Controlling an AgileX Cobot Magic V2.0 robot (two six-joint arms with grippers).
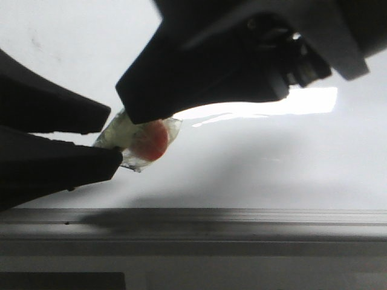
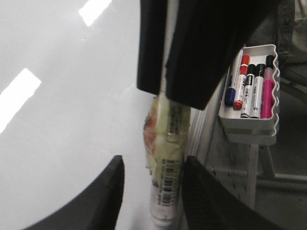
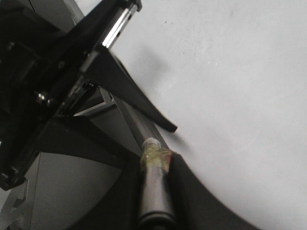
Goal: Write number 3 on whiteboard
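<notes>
In front of the whiteboard (image 1: 254, 169), two grippers meet.
The right gripper (image 3: 156, 165) squeezes a taped marker (image 3: 154, 191) for writing; the left gripper (image 2: 151, 179) sits apart around it.

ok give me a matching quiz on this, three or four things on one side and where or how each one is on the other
Things:
1. taped marker
2. marker tray
3. grey ledge
4. whiteboard

Place or state:
A. runs along the board's bottom edge
B. holds blue, red, black and pink pens
C. glossy, with bright glare and no writing in view
D. between the fingers of the right gripper

Pairs: 1-D, 2-B, 3-A, 4-C
</notes>
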